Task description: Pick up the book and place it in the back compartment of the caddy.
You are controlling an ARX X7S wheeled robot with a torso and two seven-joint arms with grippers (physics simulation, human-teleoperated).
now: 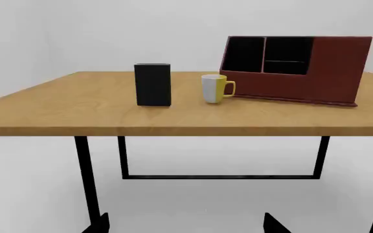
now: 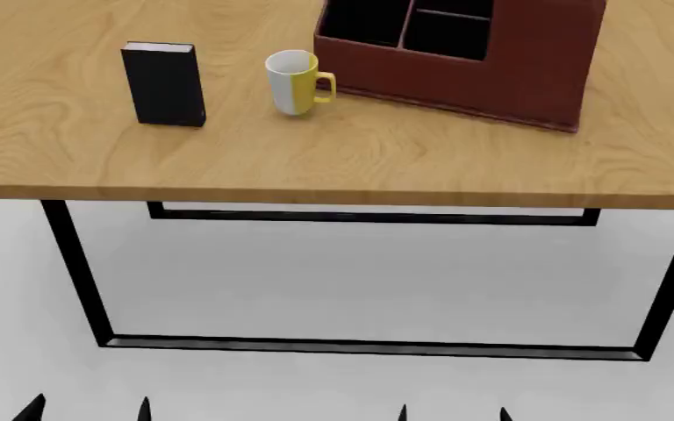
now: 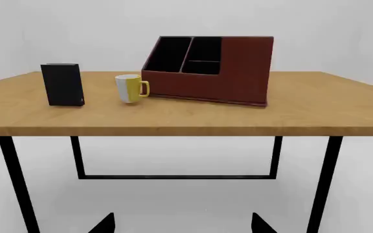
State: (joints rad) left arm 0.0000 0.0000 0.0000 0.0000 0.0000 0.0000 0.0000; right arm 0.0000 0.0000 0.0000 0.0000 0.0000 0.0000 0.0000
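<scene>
The black book (image 2: 165, 85) stands upright on the table's left part, also seen in the left wrist view (image 1: 153, 84) and the right wrist view (image 3: 62, 84). At the back right sits the red-brown caddy (image 2: 525, 74), whose back compartment (image 2: 446, 35) is the black middle cell behind the low wall. My left gripper (image 2: 88, 412) and right gripper (image 2: 452, 414) hang low in front of the table, well short of its front edge. Both are open and hold nothing; only their black fingertips (image 1: 102, 224) (image 3: 259, 224) show.
A white and yellow mug (image 2: 294, 83) stands between the book and the caddy, close to the caddy's low wall. The wooden table (image 2: 372, 162) rests on black metal legs (image 2: 74, 263) over a pale floor.
</scene>
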